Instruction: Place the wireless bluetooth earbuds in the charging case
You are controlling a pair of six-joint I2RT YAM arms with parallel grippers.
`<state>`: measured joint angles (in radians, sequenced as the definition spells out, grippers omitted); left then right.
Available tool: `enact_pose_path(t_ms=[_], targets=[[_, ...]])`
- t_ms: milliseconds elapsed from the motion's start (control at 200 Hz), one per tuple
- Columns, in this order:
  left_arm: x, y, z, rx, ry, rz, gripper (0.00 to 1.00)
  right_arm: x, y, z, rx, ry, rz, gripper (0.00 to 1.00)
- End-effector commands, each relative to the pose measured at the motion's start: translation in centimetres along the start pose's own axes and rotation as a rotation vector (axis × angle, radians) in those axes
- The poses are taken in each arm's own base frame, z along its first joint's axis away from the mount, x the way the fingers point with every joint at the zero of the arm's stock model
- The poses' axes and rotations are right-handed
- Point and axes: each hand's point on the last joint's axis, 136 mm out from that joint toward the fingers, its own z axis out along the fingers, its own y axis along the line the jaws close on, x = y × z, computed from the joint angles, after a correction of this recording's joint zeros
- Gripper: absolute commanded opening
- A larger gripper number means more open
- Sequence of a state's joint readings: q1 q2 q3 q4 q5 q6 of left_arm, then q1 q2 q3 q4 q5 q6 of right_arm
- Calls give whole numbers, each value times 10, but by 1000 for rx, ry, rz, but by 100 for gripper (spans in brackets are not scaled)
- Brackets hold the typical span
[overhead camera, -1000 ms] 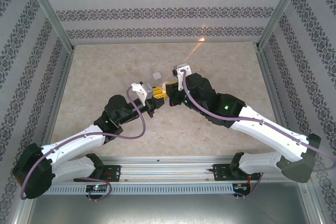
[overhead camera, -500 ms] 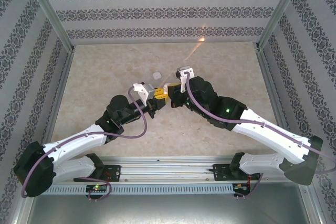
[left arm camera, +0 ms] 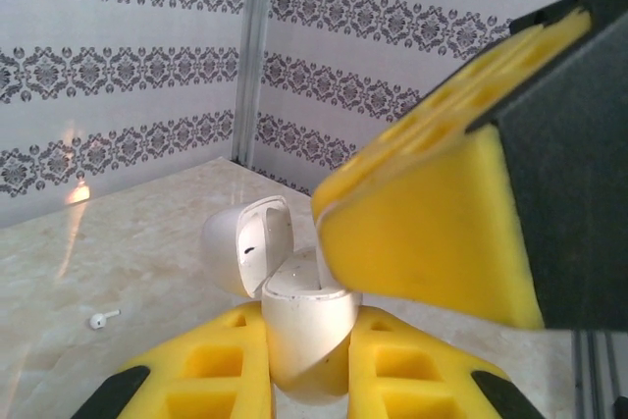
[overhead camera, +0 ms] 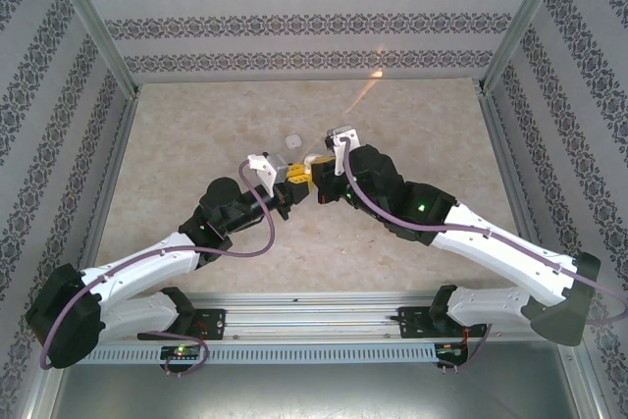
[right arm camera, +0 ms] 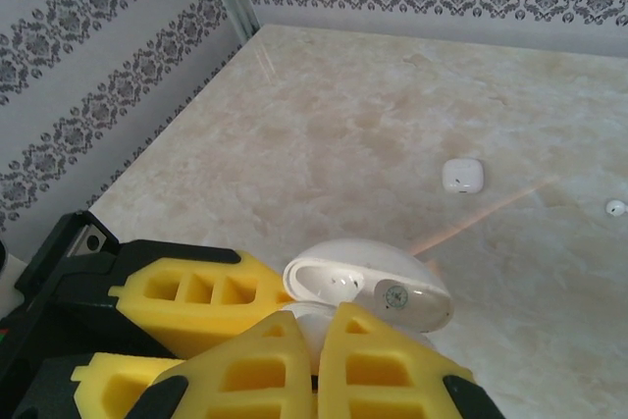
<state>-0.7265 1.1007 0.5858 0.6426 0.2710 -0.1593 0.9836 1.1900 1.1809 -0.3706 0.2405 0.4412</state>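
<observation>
right gripper (right arm camera: pixel 314 336), fingers shut, has crept closer onto the open case (right arm camera: pixel 378 291), which left gripper (left arm camera: pixel 306 350) clamps upright. cannot tell if a bud sits in its tips; seating looks close. one earbud (left arm camera: pixel 103 319) lies loose on table (right arm camera: pixel 392 115).

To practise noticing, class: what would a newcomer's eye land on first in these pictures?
Mid-table, the left gripper clamps a white charging case, lid open, between yellow foam pads, and the shut right gripper sits right at its opening. Next, a lone earbud lies on the marble table, and a second white case lies farther off.
</observation>
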Motion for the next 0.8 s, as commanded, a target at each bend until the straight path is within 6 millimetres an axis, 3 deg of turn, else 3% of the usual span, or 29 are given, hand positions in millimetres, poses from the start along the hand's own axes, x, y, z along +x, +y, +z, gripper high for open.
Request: enact_pose_path(t_ms=[0, 150, 460, 799], targets=[[-64, -9, -3, 13, -202, 34, 0, 39, 8, 9, -39, 173, -28, 7], [-60, -8, -4, 8, -190, 35, 0, 37, 11, 8, -38, 194, -1, 17], [-49, -7, -3, 10, -155, 25, 0, 8, 2, 0, -44, 208, 141, 44], [-45, -7, -2, 12, -137, 18, 0, -11, 21, -11, -176, 229, 196, 55]])
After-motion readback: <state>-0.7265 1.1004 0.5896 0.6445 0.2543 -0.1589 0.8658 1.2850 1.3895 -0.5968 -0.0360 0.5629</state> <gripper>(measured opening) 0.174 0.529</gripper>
